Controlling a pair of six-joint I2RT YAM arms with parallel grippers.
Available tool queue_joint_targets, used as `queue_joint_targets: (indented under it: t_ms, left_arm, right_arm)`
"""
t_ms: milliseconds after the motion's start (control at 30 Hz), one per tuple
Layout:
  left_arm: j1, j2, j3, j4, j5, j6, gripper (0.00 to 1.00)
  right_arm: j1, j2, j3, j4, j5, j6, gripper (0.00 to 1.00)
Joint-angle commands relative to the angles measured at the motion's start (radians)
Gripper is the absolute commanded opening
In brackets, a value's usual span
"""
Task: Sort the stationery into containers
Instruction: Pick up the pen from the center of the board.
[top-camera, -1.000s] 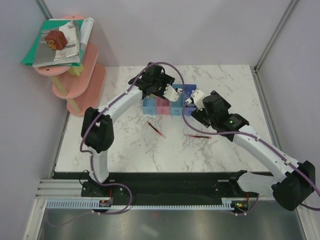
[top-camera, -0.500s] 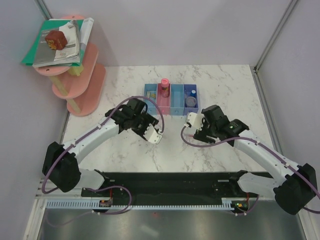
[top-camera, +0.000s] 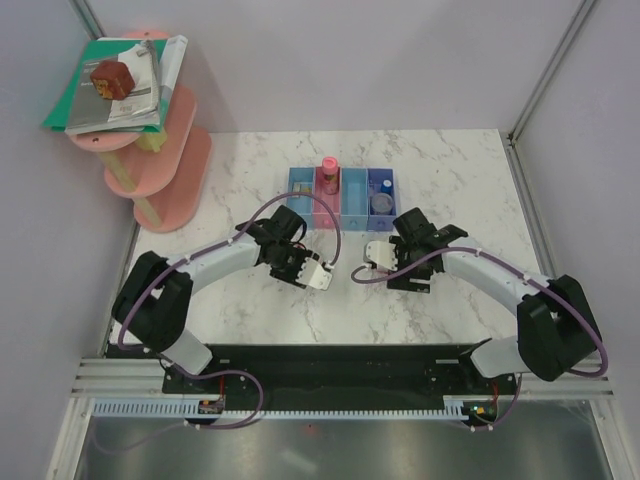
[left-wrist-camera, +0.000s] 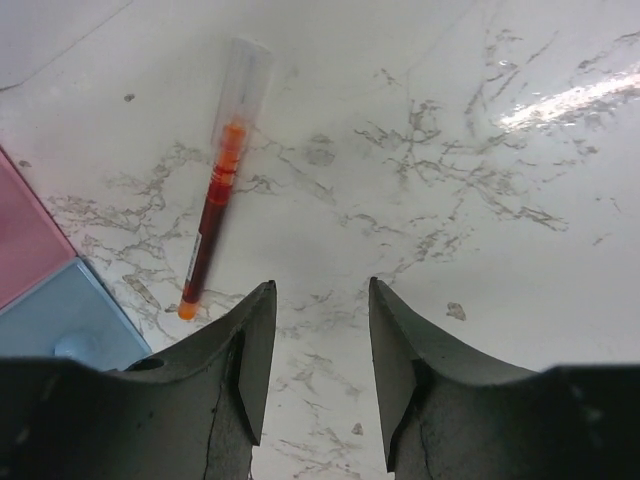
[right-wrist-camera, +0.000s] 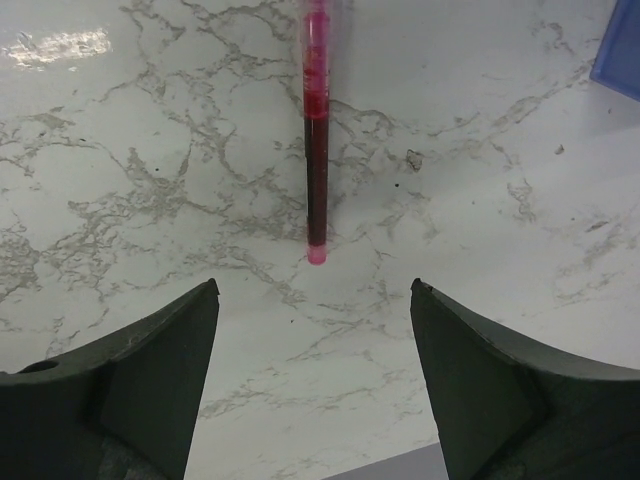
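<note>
The containers (top-camera: 342, 190) are a row of four joined trays at the table's back. A pink-capped tube (top-camera: 328, 170) stands in the pink tray. A grey blue-capped cylinder (top-camera: 381, 201) sits in the darker blue tray. My left gripper (top-camera: 318, 276) is low over the marble, open and empty (left-wrist-camera: 320, 290); an orange-red pen with a clear cap (left-wrist-camera: 213, 215) lies just ahead and to the left of its fingers. My right gripper (top-camera: 371, 256) is wide open and empty (right-wrist-camera: 314, 290); a pink-red pen (right-wrist-camera: 317, 150) lies straight ahead of it. Both pens are hidden in the top view.
A tiered pink round shelf (top-camera: 165, 165) with stacked books and a brown block (top-camera: 112, 78) stands at the back left. Tray corners show in the left wrist view (left-wrist-camera: 60, 325) and in the right wrist view (right-wrist-camera: 620, 50). The two grippers are close together at mid-table.
Both arms have come back from the trays and dropped low over mid-table. The left gripper now sits over the left pen's spot, and the right gripper has moved toward the table's front, beside the right pen.
</note>
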Motion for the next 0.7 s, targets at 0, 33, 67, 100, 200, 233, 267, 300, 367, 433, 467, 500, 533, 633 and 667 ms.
queue_joint_targets:
  t_ms: [0,33,67,100,200,233,267,300,367,433,467,500,533,633,667]
  left_arm:
    - [-0.003,0.065,0.089,0.041,0.006,-0.053,0.5]
    - [-0.003,0.082,0.12,0.039,0.006,-0.053,0.5]
    - [-0.003,0.096,0.135,0.044,0.005,-0.054,0.5]
    - [-0.003,0.121,0.148,0.045,0.0,-0.045,0.5]
    - [-0.002,0.133,0.175,0.067,0.0,-0.007,0.5]
    - [-0.002,0.13,0.172,0.076,0.009,0.001,0.5]
    - [-0.002,0.132,0.169,0.08,0.014,0.015,0.5]
    - [-0.002,0.133,0.168,0.081,0.017,0.039,0.5]
    - [-0.002,0.148,0.163,0.082,0.023,0.059,0.5]
    - [-0.002,0.165,0.156,0.082,0.029,0.099,0.5]
    - [-0.002,0.17,0.154,0.082,0.032,0.11,0.5]
    - [-0.002,0.177,0.156,0.084,0.037,0.128,0.5]
    - [-0.002,0.184,0.157,0.082,0.049,0.13,0.5]
    - [-0.002,0.22,0.171,0.084,0.052,0.142,0.5]
    - [-0.002,0.234,0.172,0.084,0.052,0.151,0.5]
  right_arm:
    - [-0.016,0.054,0.056,0.005,-0.056,-0.068,0.84]
    - [-0.019,0.065,0.059,0.006,-0.059,-0.07,0.84]
    - [-0.022,0.085,0.065,0.008,-0.062,-0.07,0.84]
    - [-0.024,0.091,0.068,0.006,-0.065,-0.069,0.84]
    - [-0.031,0.111,0.074,0.012,-0.067,-0.064,0.83]
    - [-0.03,0.113,0.074,0.014,-0.068,-0.064,0.83]
    - [-0.031,0.119,0.074,0.014,-0.068,-0.062,0.83]
    - [-0.034,0.123,0.074,0.017,-0.07,-0.062,0.83]
    - [-0.039,0.136,0.073,0.017,-0.07,-0.062,0.83]
    - [-0.042,0.145,0.073,0.02,-0.07,-0.061,0.83]
    - [-0.042,0.152,0.073,0.022,-0.07,-0.061,0.83]
    - [-0.047,0.157,0.074,0.025,-0.071,-0.061,0.84]
    - [-0.05,0.162,0.076,0.026,-0.071,-0.059,0.83]
    - [-0.056,0.186,0.086,0.029,-0.077,-0.059,0.83]
    - [-0.056,0.2,0.09,0.029,-0.079,-0.059,0.83]
